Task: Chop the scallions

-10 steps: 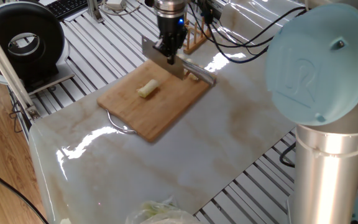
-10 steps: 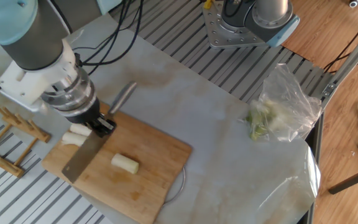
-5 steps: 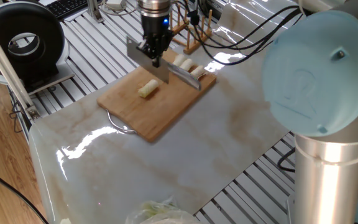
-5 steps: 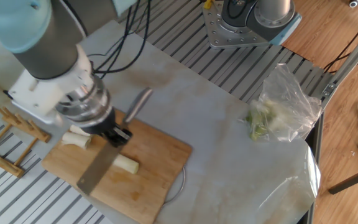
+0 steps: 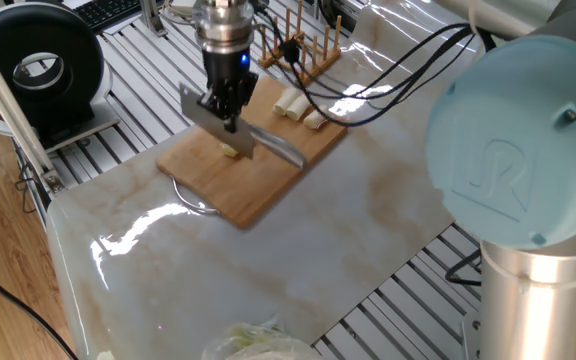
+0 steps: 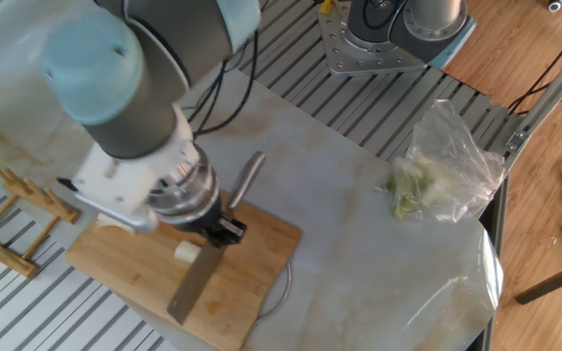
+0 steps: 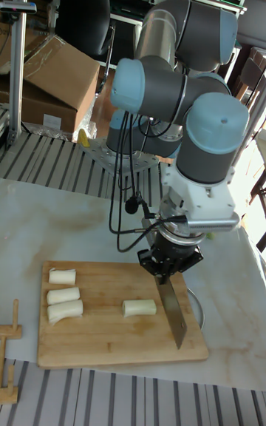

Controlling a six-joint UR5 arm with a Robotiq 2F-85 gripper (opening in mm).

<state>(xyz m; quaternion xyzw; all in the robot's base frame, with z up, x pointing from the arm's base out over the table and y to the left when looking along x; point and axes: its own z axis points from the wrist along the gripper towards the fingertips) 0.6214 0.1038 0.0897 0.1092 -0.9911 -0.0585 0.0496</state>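
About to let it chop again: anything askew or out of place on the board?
Nothing stands out. Three scallion chunks lie grouped at one end of the board, one chunk lies apart mid-board, and the gripper holds the knife beside it.

four pale scallions chunks lying flat, three grouped, one apart

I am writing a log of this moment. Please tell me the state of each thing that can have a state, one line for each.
gripper: shut on knife blade, near the handle
knife: held, blade pointing down over the board
lone scallion chunk: lying on the board, beside the blade
three scallion chunks: lying together at the board's end
board: flat on the table
plastic bag: lying on the table, greens inside
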